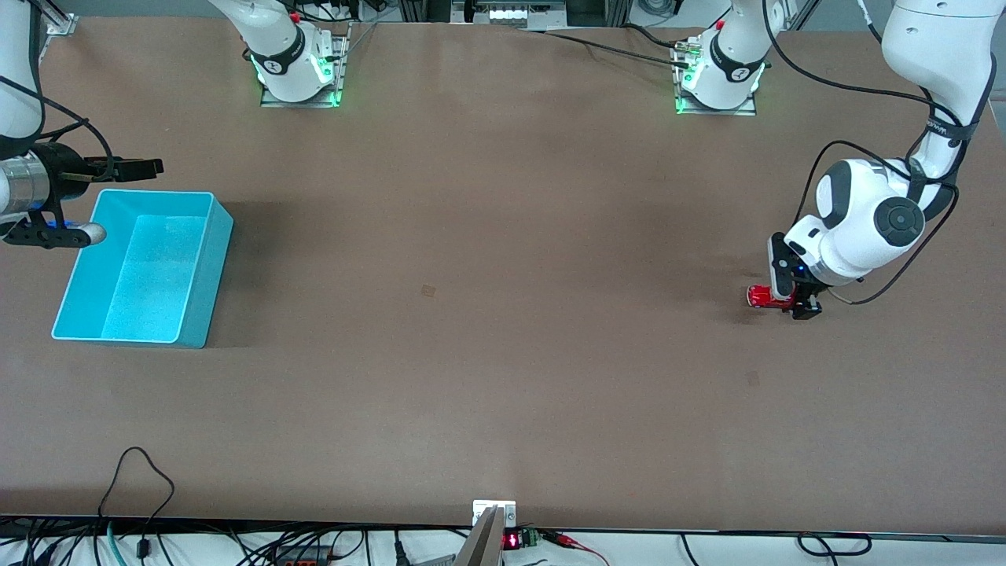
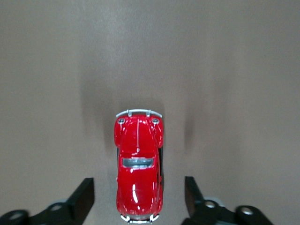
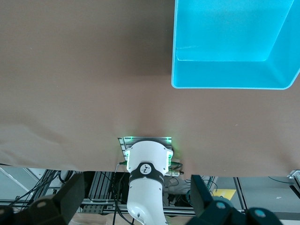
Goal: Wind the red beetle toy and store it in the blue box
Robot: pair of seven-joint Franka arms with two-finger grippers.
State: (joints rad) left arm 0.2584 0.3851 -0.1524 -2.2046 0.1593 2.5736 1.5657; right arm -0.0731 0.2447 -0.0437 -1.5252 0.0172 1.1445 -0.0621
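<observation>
Left gripper (image 2: 138,199) straddles the red beetle toy (image 2: 138,168), jaws apart, not touching: I note glossy red body, silvery bumpers, on the table (image 1: 503,314) toward the left arm's end. Right gripper (image 3: 136,197) waits spread beside the blue box (image 1: 208,267).

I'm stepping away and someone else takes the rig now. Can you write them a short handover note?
Left gripper: down at the table toward the left arm's end, fingers open on either side of the red beetle toy, a gap showing on both sides, no grip.
Right gripper: open, holding nothing, waiting over the edge of the blue box.
Toy: on the table, far from the box.
Box: at the right arm's end, nothing in it.
Done: left gripper lined up on the toy.
Left: grasp, wind, and place the toy in the box.
</observation>
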